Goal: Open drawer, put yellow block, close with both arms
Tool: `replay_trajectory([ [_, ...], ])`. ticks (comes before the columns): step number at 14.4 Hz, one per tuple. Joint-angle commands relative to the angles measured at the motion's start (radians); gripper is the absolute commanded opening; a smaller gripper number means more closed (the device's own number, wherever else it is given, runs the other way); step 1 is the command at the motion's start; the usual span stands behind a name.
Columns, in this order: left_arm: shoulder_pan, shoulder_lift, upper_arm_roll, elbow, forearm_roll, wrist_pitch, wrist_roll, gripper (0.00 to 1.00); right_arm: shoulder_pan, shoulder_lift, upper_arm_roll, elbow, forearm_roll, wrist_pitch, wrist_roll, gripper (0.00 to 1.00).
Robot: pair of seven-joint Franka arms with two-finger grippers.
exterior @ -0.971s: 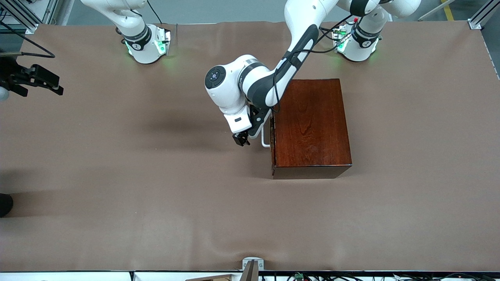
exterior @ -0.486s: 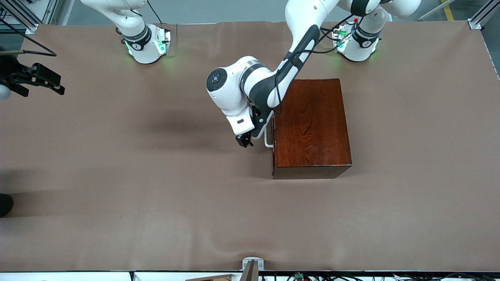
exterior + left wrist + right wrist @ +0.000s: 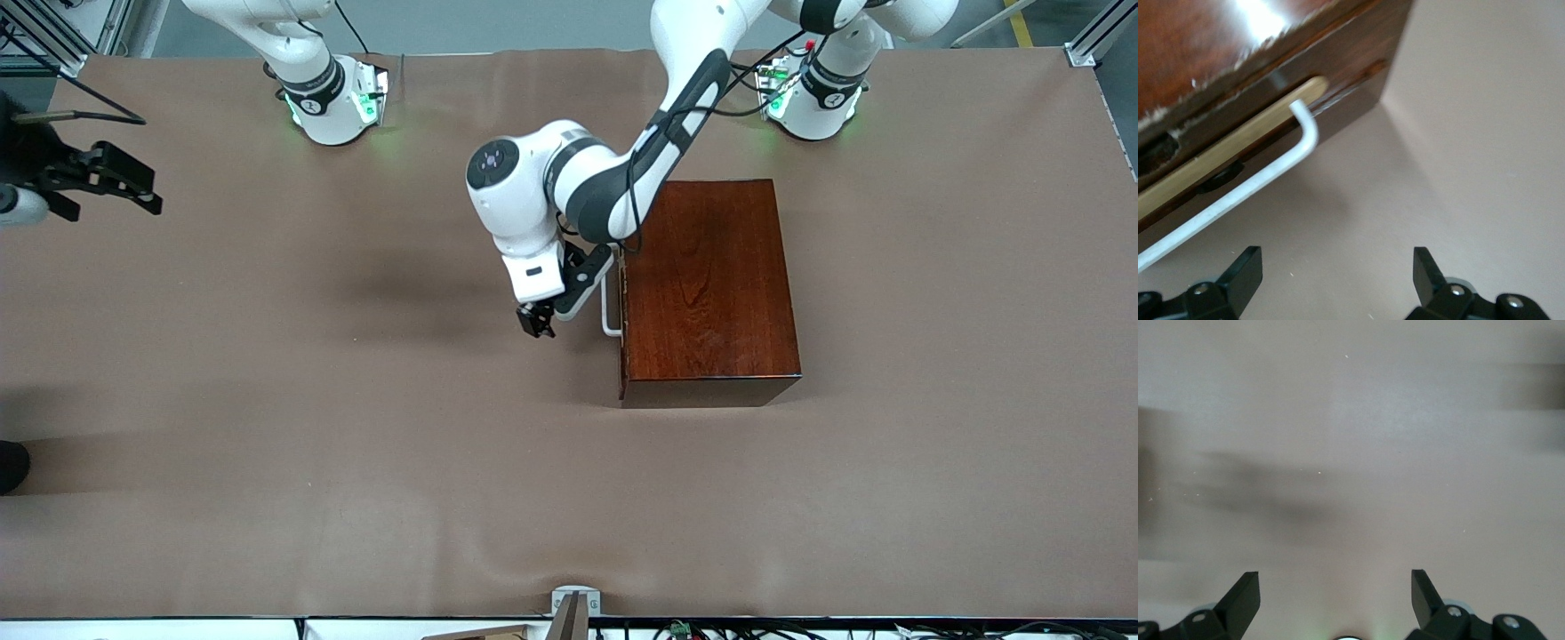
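Two arms on my board: one working at the box, one waiting at the table's edge.
Right gripper (image 3: pixel 133 191): parked over bare table mat (image 3: pixel 356 427) at the right arm's end; jaws spread wide and empty in its wrist view (image 3: pixel 1336 597), nothing but mat below. I read it as waiting clear so the other arm has room.
Left gripper (image 3: pixel 536 322): well above the mat just in front of the drawer, fingers apart and holding nothing (image 3: pixel 1338 277). The handle lies off to one side of the gap between them, not inside it, so no grasp exists.
Handle (image 3: pixel 607 307): white U-shaped bar on the drawer front, also clear in the left wrist view (image 3: pixel 1251 187); it stands proud of the wood, which I judge gives the fingers something to hook.
Drawer (image 3: pixel 621 329): shut, or very nearly, in the mahogany box (image 3: pixel 707 284); its front faces the right arm's end of the table, hence the sideways approach.
Yellow block: I find it in no view; I cannot say where it is.
Stage, my judgement: the closing step, drawer just pushed shut and the left hand coming away.
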Motion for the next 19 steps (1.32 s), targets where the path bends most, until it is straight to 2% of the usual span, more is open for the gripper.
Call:
replay_trajectory([
  [1, 0.004, -0.160, 0.008, -0.033, 0.019, -0.014, 0.153, 1.00, 0.013, -0.016, -0.003, -0.003, -0.014, -0.008, -0.008, 1.00],
  [7, 0.159, -0.372, 0.005, -0.057, 0.012, -0.190, 0.449, 1.00, 0.004, -0.016, -0.007, -0.005, -0.014, -0.016, -0.008, 1.00],
  [11, 0.269, -0.455, 0.003, -0.057, 0.012, -0.353, 0.703, 1.00, 0.003, -0.016, -0.012, -0.005, -0.014, -0.014, -0.008, 1.00],
  [16, 0.421, -0.524, -0.001, -0.060, 0.008, -0.411, 1.027, 1.00, 0.001, -0.016, -0.012, -0.003, -0.016, -0.011, -0.008, 1.00],
  [19, 0.535, -0.568, -0.013, -0.099, -0.065, -0.438, 1.235, 1.00, 0.003, -0.016, -0.013, -0.003, -0.016, -0.011, -0.008, 1.00],
])
